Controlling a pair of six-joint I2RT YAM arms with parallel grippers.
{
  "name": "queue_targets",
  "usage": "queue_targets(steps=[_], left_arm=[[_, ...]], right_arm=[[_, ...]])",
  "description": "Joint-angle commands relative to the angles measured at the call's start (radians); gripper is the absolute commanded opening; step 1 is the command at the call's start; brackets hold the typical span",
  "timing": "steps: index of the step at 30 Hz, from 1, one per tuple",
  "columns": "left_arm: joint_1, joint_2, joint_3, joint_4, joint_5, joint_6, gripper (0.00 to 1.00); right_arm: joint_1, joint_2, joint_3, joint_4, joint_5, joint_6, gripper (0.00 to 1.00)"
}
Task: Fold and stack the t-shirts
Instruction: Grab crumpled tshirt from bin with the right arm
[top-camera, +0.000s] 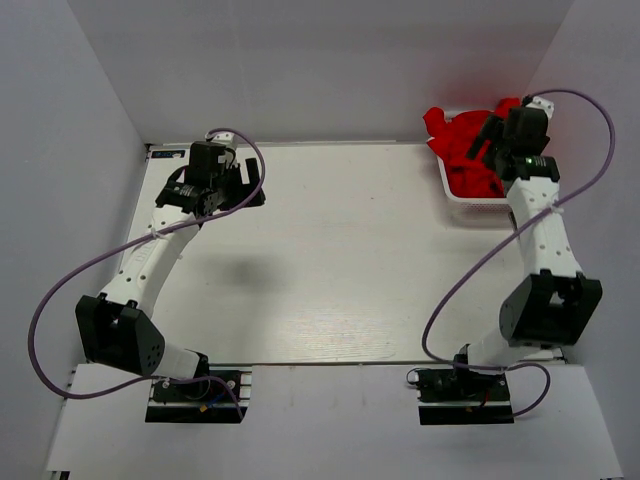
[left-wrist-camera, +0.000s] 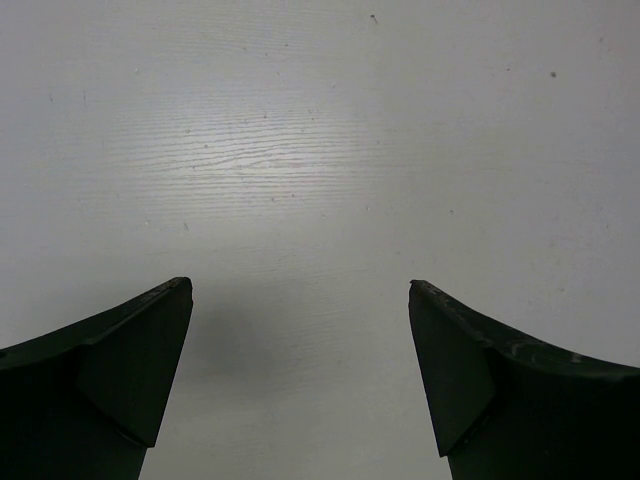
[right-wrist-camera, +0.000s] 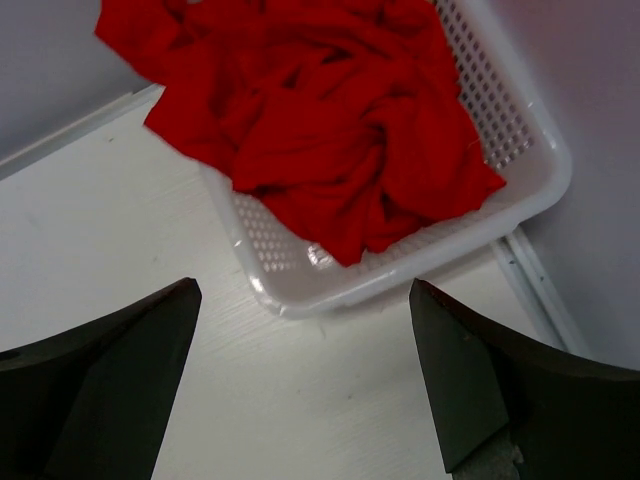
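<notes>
- The crumpled bright red cloth t-shirts (right-wrist-camera: 330, 130) lie heaped in the white slotted plastic basket (right-wrist-camera: 440, 250) at the table's far right corner, with 1 fold spilling over its left rim.
- My right pincer (right-wrist-camera: 302, 290) hangs above and just short of the basket, jaws spread wide, holding nothing.
- I judge the step in hand is pulling out 1 shirt. I should pinch a single top ridge rather than a bundle, then lift high so no neighbour drags along.
- The cloth looks soft, matte and deeply creased; I cannot tell how many shirts there are. The basket looks light and may rise with them.
- My left pincer (left-wrist-camera: 300, 290) hovers wide open and empty over the pale wood-grain table (left-wrist-camera: 300, 130), well apart from the basket.
</notes>
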Motion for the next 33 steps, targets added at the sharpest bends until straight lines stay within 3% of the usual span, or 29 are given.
queue_targets(steps=[1,5,10,17,33], left_arm=[[0.004,-0.005,0.003,0.016,0.01,0.011,0.99],[0.004,0.015,0.003,0.016,-0.029,0.011,0.99],[0.004,0.054,-0.008,0.016,-0.029,0.011,0.99],[0.004,0.136,0.035,-0.006,-0.038,0.011,0.99],[0.004,0.145,0.046,-0.015,-0.047,0.011,0.99]], right_arm=[[-0.012,0.146,0.171,-0.044,0.138,-0.062,0.91],[-0.03,0.334,0.392,-0.224,0.138,-0.053,0.91],[-0.056,0.483,0.541,-0.243,0.083,-0.076,0.91],[-0.098,0.534,0.514,-0.235,0.021,-0.049,0.91],[-0.135,0.603,0.462,-0.206,-0.123,-0.036,0.88]])
